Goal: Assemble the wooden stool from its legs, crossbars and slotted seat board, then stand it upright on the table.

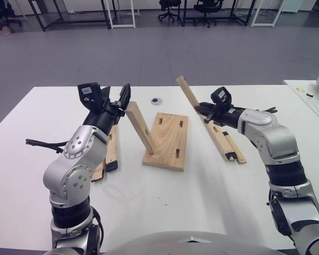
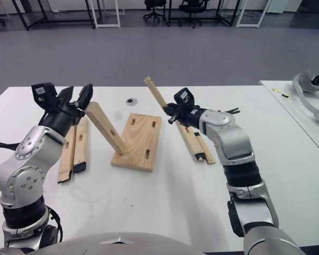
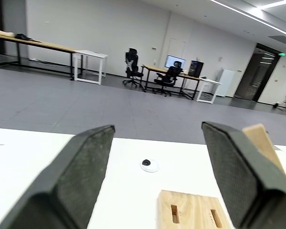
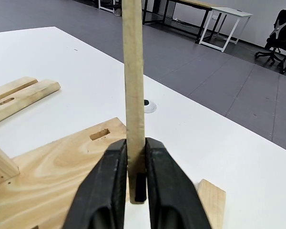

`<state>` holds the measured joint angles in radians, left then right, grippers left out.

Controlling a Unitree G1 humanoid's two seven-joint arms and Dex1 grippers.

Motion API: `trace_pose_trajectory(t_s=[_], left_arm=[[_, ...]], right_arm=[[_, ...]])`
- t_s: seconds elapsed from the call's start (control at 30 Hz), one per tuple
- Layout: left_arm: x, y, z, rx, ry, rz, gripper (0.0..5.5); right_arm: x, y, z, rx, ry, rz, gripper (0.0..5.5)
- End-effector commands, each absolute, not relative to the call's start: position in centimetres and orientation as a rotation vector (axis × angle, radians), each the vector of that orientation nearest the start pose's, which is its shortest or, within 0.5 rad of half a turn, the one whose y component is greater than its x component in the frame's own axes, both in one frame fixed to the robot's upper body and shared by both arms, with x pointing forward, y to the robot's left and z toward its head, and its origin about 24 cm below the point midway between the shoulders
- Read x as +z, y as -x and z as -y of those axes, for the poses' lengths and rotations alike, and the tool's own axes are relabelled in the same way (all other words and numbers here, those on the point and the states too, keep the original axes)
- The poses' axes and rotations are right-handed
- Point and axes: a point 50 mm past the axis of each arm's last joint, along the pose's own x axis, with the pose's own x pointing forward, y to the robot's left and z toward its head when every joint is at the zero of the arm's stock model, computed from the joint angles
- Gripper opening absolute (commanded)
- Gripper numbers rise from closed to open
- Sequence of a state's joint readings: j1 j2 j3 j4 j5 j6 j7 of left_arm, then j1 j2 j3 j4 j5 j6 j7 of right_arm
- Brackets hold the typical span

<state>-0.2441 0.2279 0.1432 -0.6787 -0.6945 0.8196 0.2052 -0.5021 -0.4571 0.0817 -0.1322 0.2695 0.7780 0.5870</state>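
The slotted seat board [image 1: 170, 139] lies flat at the table's middle. One wooden leg [image 1: 141, 129] stands tilted on its near left corner, leaning left. My left gripper [image 1: 117, 99] is open at that leg's top end, the leg just outside one finger [image 3: 238, 176], nothing between the fingers. My right gripper [image 4: 139, 186] is shut on a second leg [image 4: 133, 86], holding it by its lower end; it slants up and away to the right of the board [image 1: 187, 91]. More stool parts lie flat on the table [image 1: 227, 142] under the right arm, and others [image 2: 77, 146] beside the left arm.
A small round disc [image 1: 157, 100] sits on the table behind the board. A second white table [image 2: 308, 114] stands to the right with a grey headset-like object [image 2: 313, 90]. Open white tabletop lies in front of the board.
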Motion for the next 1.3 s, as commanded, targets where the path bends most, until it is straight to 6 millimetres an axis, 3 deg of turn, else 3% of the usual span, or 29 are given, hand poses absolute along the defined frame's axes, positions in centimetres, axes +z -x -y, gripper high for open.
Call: trace_pose_trajectory(t_s=[0.03, 0.2, 0.33, 0.47, 0.53, 0.67, 0.77, 0.87, 1.2, 1.3], left_arm=[[16.9, -25.3, -14.3, -0.245, 0.247, -0.036, 3.39], [17.5, -26.2, -14.4, -0.262, 0.228, -0.013, 3.39], [19.0, -27.2, -16.0, -0.318, 0.237, 0.042, 3.39], [21.2, -28.7, -21.2, -0.362, 0.134, 0.107, 3.39], [22.3, -29.3, -22.3, -0.427, 0.118, 0.127, 3.39], [24.8, -28.9, -20.0, -0.799, 0.300, 0.210, 3.39], [26.1, -28.6, -18.4, -0.981, 0.455, 0.233, 3.39], [26.5, -28.0, -17.1, -1.112, 0.517, 0.197, 3.39], [26.1, -28.2, -16.4, -1.191, 0.521, 0.109, 3.39], [25.9, -28.0, -16.5, -1.203, 0.507, 0.112, 2.96]], right_arm=[[14.5, -31.4, 15.7, 0.649, 0.187, -0.244, 0.43], [14.4, -31.7, 15.3, 0.637, 0.170, -0.234, 0.43], [15.5, -32.0, 14.5, 0.674, 0.110, -0.180, 0.43], [16.4, -31.5, 13.1, 0.775, 0.030, -0.140, 0.43], [16.8, -31.0, 12.1, 0.845, -0.003, -0.123, 0.43], [18.7, -29.7, 9.9, 1.042, -0.113, -0.067, 0.43], [20.8, -28.5, 8.8, 1.219, -0.277, -0.028, 0.43], [21.9, -28.0, 8.7, 1.292, -0.361, -0.017, 0.43], [21.8, -26.3, 8.3, 1.446, -0.417, -0.116, 0.43], [21.3, -25.9, 8.5, 1.465, -0.414, -0.163, 0.43]])
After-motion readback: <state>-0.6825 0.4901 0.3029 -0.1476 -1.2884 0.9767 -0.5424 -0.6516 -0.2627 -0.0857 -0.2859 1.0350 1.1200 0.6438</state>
